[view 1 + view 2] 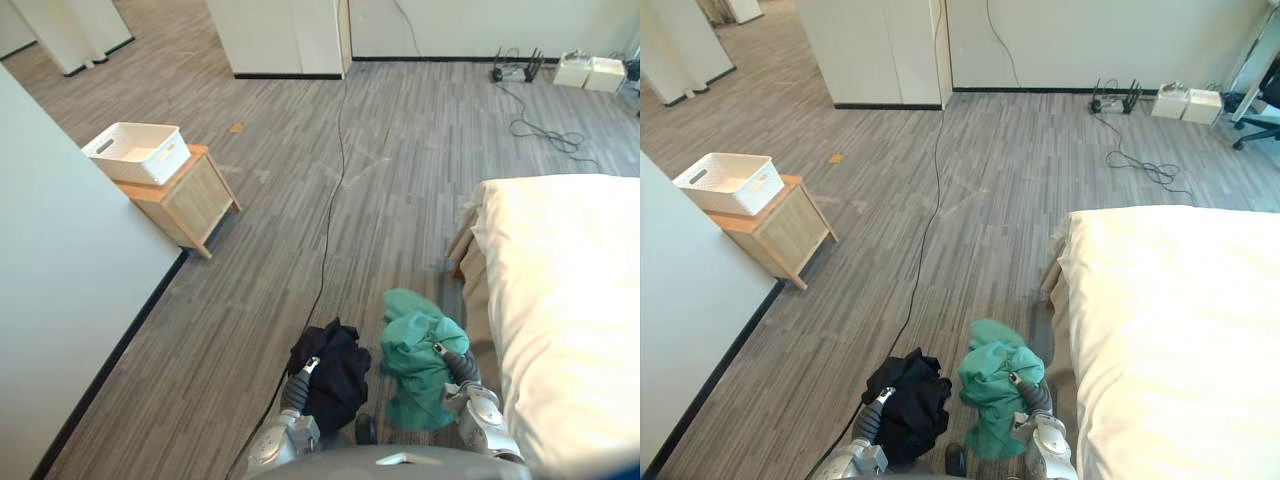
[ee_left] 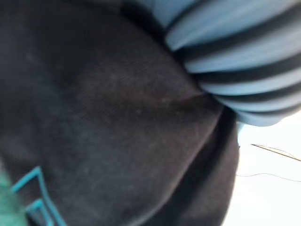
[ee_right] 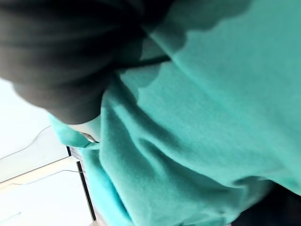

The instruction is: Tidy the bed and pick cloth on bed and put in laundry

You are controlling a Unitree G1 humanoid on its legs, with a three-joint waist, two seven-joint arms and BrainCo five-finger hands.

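1. Beside the bed's (image 1: 570, 290) left-hand edge, over the grey plank floor (image 1: 400, 150), I see two bunched cloths held up close in front of me, both off the bed.
2. The black cloth (image 1: 335, 370) sits on my left hand (image 1: 300, 385). The ribbed cover runs straight into the bundle, so I cannot tell how that hand is closed.
3. In the left wrist view, dark fabric lies right against the cover.
4. The green cloth (image 1: 420, 355) sits on my right hand (image 1: 457, 363). That hand is buried in the folds too, so its grip I cannot tell.
5. The green cloth is nearer the bed edge, and the black one is just beside it on the side away from the bed. The two look close to touching.
6. The bed's cream cover looks smooth and flat.
7. The white basket (image 1: 138, 152) stands on top of a wooden cabinet (image 1: 195, 205), well apart from the cloths. It is across the floor at the corner of the wall (image 1: 60, 300) on my left.
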